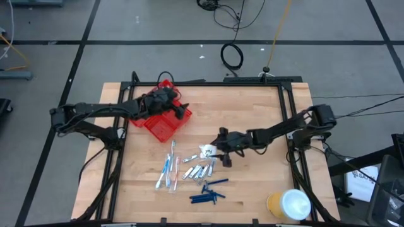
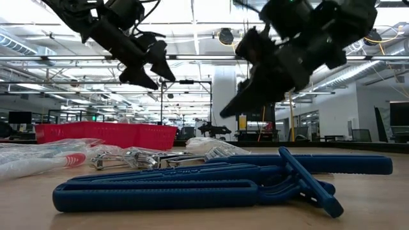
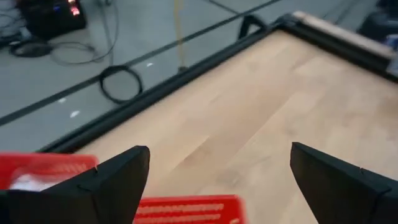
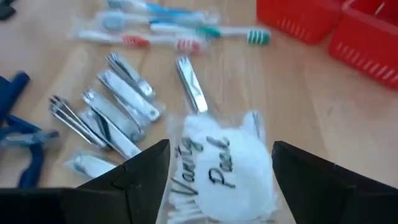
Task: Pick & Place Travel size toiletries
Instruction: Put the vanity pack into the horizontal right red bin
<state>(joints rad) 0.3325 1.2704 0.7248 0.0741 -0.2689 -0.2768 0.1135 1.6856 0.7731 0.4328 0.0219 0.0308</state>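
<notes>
right now the left gripper (image 1: 183, 111) is hovering over the red tray (image 1: 159, 126), which is sitting near the far left corner of the table (image 1: 252, 113); its fingers (image 3: 112, 180) are standing spread wide with nothing between them. the right gripper (image 1: 218, 150) is reaching in from the right edge toward the middle of the table, its jaws also parted and empty, hanging just above a white crinkly packet (image 4: 217, 165) with handwriting on it. the travel toiletries are lying loose on the bare wood between the middle and the near edge: the toothbrushes (image 1: 167, 170) are lying in a bunch nearest the left side, the silvery clippers (image 1: 199, 170) are lying just beside them toward the right, one of them apart from the others, and the dark blue stick-like pieces (image 1: 208, 192) are lying closest to the near edge. a large yellow roll (image 1: 287, 205) with a white top is standing at the near right corner, well apart from everything else.
</notes>
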